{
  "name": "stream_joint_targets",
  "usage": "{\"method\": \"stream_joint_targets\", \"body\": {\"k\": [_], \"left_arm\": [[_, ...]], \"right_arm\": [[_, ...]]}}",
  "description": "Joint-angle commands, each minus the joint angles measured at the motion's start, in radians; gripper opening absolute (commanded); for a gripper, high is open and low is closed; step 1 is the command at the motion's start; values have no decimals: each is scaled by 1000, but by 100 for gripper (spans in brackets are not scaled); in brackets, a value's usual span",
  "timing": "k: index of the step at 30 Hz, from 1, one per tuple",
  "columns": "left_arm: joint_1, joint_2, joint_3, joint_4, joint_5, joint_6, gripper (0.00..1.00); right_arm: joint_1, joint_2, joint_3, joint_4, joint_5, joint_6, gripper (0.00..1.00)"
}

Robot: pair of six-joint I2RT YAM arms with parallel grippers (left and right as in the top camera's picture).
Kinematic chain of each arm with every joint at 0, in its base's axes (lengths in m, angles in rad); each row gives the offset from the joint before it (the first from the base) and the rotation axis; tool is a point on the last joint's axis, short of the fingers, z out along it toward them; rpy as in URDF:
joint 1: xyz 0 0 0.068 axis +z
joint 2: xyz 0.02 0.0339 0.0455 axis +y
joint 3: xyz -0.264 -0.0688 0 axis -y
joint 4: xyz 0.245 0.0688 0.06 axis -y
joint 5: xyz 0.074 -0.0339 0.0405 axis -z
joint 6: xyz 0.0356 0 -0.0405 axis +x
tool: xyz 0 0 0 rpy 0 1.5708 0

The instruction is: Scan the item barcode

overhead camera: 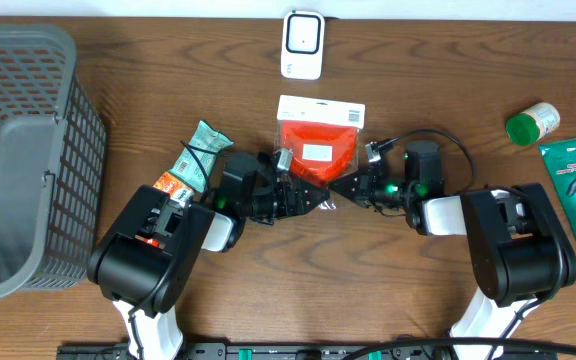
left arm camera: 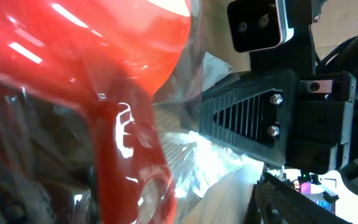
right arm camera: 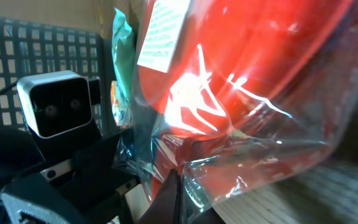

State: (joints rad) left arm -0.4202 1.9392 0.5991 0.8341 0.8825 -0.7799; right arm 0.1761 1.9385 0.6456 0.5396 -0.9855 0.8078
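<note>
Packet [overhead camera: 316, 140] pinched mid-surface, scanner [overhead camera: 302, 44] beyond
Right gripper [overhead camera: 346, 188] is pressed together on the packet's clear near hem; left gripper [overhead camera: 306, 197] stands spread just beside, holding nothing I can confirm. Lift slowly so the film does not slip, and turn the white label [overhead camera: 316, 152] toward the scanner at the far edge.

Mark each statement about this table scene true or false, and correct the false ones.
1. The white scanner lies beyond the red package, on the side away from the robot. True.
2. The grey basket stands on the robot's right. False: it stands on the robot's left.
3. The green-capped bottle lies inside the basket. False: it lies on the table, on the robot's right.
4. The right claw is shut. True.
</note>
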Motion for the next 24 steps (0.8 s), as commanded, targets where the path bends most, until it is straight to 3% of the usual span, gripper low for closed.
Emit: {"method": "stream_joint_targets", "body": {"k": [1,5,6,8,9,15,19,21,22,24], "left_arm": [[-27,28,-19,-24,-61,19,78],[-37,28,-19,-1,-64,19,77],[-37,28,-19,-2,-65,20,65],[-37,28,-19,-2,-64,20,33],[-36,28,-19,-2,-65,20,24],[-35,28,-19,-2,-64,20,21],[-35,28,-19,-2,-64,20,8],[-35,28,-19,-2,-64,20,8],[-35,28,-19,-2,-64,20,8],[-35,28,-19,-2,-64,21,8]], "right_arm": [[29,-23,-4,0,-4,7,1],[35,-23,-4,-4,2,7,1],[35,-23,-4,-4,2,7,1],[34,-23,-4,-5,6,7,1],[34,-23,-4,-5,9,6,1],[33,-23,-4,-5,19,6,1],[33,-23,-4,-5,19,6,1],[33,-23,-4,-5,19,6,1],[33,-23,-4,-5,19,6,9],[33,-23,-4,-4,19,5,38]]}}
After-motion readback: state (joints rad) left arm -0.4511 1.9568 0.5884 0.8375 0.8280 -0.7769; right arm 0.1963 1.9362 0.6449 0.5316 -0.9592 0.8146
